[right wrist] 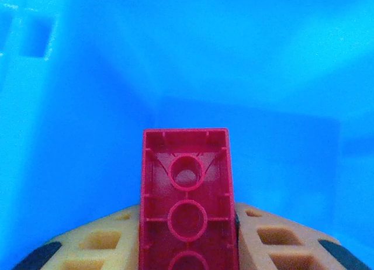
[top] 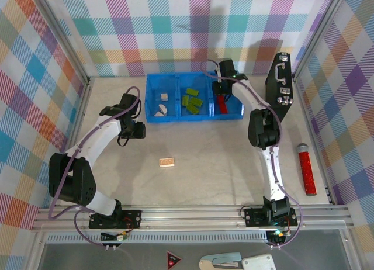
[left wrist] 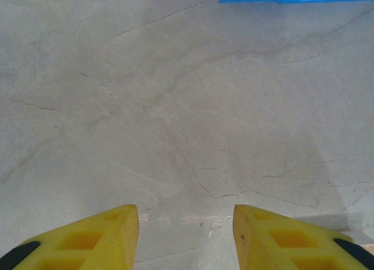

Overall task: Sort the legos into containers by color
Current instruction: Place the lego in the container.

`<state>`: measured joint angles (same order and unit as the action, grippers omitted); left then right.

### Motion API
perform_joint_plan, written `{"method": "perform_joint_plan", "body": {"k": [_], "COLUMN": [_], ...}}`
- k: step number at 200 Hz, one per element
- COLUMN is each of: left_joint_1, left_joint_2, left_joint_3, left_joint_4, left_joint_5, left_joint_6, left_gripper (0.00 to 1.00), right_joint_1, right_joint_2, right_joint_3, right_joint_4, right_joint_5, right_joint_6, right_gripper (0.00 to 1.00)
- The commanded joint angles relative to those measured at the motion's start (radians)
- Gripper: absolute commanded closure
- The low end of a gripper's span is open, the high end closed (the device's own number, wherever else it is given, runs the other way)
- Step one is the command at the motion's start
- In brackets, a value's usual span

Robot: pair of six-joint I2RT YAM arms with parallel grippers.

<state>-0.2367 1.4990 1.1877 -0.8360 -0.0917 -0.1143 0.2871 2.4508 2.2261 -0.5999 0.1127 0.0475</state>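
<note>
Right wrist view: your right fingers [right wrist: 280, 238] pinch a red lego [right wrist: 186, 188] inside the blue tray [right wrist: 263, 71] — let go next; left fingers [left wrist: 87, 241] spread, empty.

The 2 arms, left arm [top: 96, 135] and right arm [top: 272, 162], have white tube links and black joint housings. A thin purple cable [top: 132, 89] runs along each. The left claw [left wrist: 186, 217] has yellow fingers with hollow pockets and black patches; the right claw [right wrist: 188, 217] fingers look more orange.
</note>
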Motion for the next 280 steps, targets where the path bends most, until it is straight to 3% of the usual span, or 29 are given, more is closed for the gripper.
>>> {"method": "perform_joint_plan", "body": {"k": [1, 94, 155, 194, 280], "left_joint_1": [0.013, 0.013, 0.013, 0.012, 0.013], "left_joint_2": [0.015, 0.023, 0.018, 0.011, 0.003], "left_joint_3": [0.009, 0.010, 0.009, 0.009, 0.009], "left_joint_4": [-0.015, -0.017, -0.015, -0.017, -0.016], "left_joint_5": [-0.014, -0.016, -0.008, -0.005, 0.021], "left_joint_6": [0.016, 0.015, 0.015, 0.015, 0.015], "left_gripper": [0.53, 0.53, 0.53, 0.53, 0.53], "right_joint_1": [-0.005, -0.006, -0.006, -0.005, 0.009], "right_joint_2": [0.041, 0.111, 0.050, -0.009, -0.291], "right_joint_3": [0.072, 0.132, 0.089, 0.065, -0.307], "right_joint_4": [0.013, 0.017, 0.017, 0.001, 0.026], "right_joint_5": [-0.003, -0.006, -0.015, -0.028, -0.087], "right_joint_6": [-0.009, 0.003, 0.012, 0.015, 0.038], "right_gripper": [0.69, 0.64, 0.52, 0.52, 0.52]}}
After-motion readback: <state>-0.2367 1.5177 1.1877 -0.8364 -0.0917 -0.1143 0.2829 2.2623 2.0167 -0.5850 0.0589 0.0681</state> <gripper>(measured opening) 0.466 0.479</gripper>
